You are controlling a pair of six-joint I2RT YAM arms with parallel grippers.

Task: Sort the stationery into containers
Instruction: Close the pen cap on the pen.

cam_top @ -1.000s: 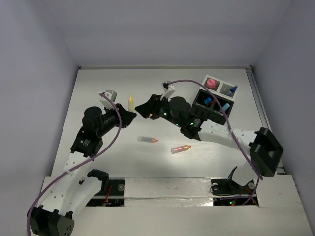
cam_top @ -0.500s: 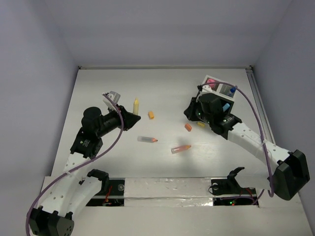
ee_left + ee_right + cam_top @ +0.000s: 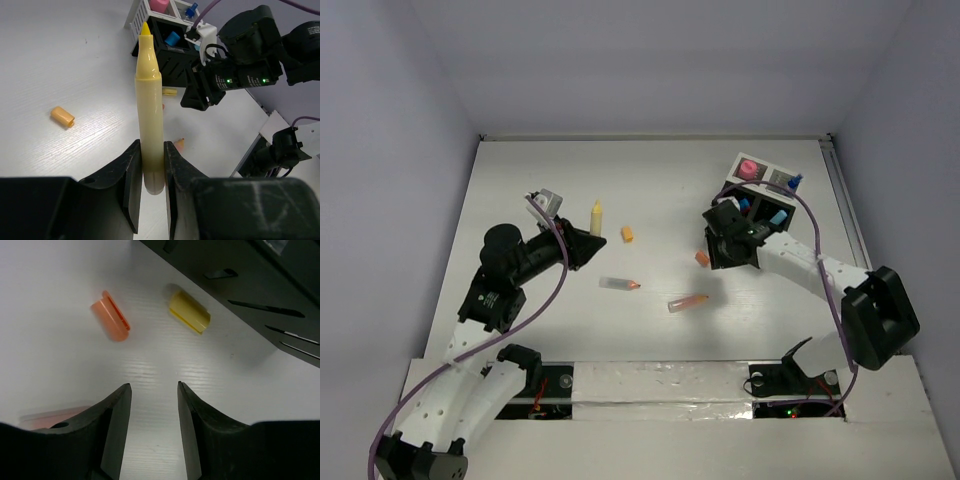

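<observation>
Now the right claw [image 3: 154, 390] has swung back from the middle of the worktop [image 3: 650, 180] to hover, jaws parted and empty, over an orange cap [image 3: 111, 315] and yellow cap [image 3: 189, 311] beside the box [image 3: 172, 62], probably its next pick, while the left claw [image 3: 151, 150] stays clenched on the yellow marker [image 3: 149, 100].
</observation>
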